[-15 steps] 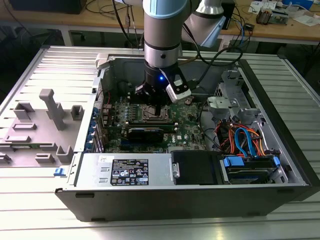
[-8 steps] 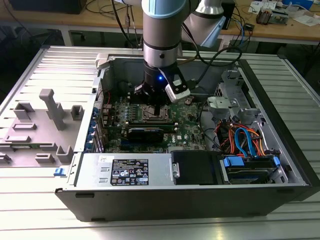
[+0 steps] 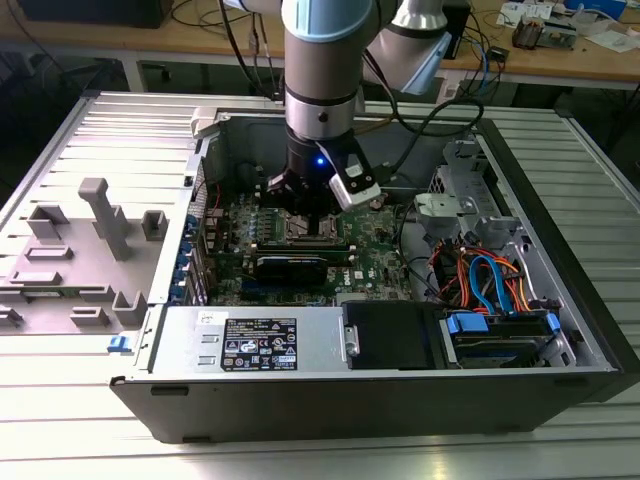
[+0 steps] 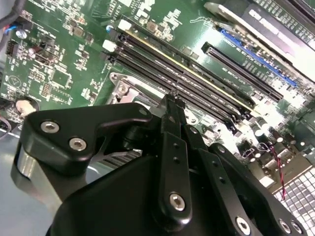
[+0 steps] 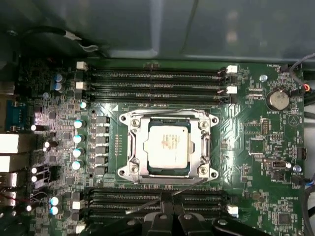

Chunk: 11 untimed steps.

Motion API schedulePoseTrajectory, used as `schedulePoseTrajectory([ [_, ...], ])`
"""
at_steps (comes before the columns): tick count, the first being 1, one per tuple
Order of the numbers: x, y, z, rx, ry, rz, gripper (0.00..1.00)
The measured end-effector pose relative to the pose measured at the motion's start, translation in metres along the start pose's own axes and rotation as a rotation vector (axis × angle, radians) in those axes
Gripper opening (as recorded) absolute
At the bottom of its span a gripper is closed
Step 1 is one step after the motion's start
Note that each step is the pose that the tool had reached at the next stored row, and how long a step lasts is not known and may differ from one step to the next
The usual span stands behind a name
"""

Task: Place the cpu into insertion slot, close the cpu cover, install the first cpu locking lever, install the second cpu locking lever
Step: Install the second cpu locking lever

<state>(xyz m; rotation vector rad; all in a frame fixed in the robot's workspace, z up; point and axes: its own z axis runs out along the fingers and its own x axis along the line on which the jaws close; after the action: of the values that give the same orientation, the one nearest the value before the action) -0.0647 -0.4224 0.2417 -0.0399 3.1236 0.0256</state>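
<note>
Ribbed grey metal table [image 3: 60, 420] carries an open computer case [image 3: 560, 330], lying on its side; a wooden bench with clutter runs behind it. We see the arm [image 3: 322, 70] dropped straight into the case over the green motherboard [image 3: 375, 262], with case walls close on every side and a bundle of blue and orange cables [image 3: 490, 280] at about 3 o'clock from the arm in the exterior view.

In the first wrist view the cpu [image 5: 168, 146] sits in the insertion slot [image 5: 135, 167], its silvery-grey top matte and faintly marked. The cpu cover [image 5: 203, 145], a thin bright metal frame, lies down around the chip with the top showing through its window. Thin wire levers run along the frame's edges; we cannot tell whether they are latched. Long black memory slots [image 5: 157, 76] flank the socket, leaving only narrow strips of board between.

The end effector [image 5: 170, 209] is black, with bolted linkages, and its two fingers stand pressed together with no gap and nothing between them; in the second wrist view its body [image 4: 172, 196] hides most of the socket. The tips hang just over the memory slots beside the socket's edge; contact cannot be judged. A person is not in frame.
</note>
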Motion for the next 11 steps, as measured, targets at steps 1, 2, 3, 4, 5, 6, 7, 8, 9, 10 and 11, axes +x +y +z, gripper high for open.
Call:
schedulePoseTrajectory([
  [1, 0.0028, 0.0001, 0.0, -0.0002, 0.0037, 0.0, 0.11],
  [2, 0.0037, 0.0001, 0.0004, -0.0002, 0.0049, -0.001, 0.11],
  [3, 0.0046, 0.0, 0.0029, -0.0002, 0.0054, -0.002, 0.11],
  [4, 0.0048, 0.0, 0.0044, -0.0002, 0.0061, -0.003, 0.11],
  [5, 0.0058, 0.0001, 0.0059, -0.0004, 0.0066, -0.003, 0.11],
  [6, 0.0102, 0.0001, 0.0084, -0.0003, 0.007, -0.005, 0.11],
  [7, 0.0131, 0.0002, 0.0098, -0.0003, 0.0071, -0.006, 0.11],
  [8, 0.0159, 0.0002, 0.0114, -0.0004, 0.0071, -0.006, 0.11],
  [9, 0.0185, 0.0002, 0.0133, -0.0003, 0.0071, -0.007, 0.11],
  [10, 0.02, 0.0002, 0.0151, -0.0003, 0.0071, -0.007, 0.11],
  [11, 0.0213, 0.0003, 0.0183, -0.0007, 0.0071, -0.009, 0.11],
])
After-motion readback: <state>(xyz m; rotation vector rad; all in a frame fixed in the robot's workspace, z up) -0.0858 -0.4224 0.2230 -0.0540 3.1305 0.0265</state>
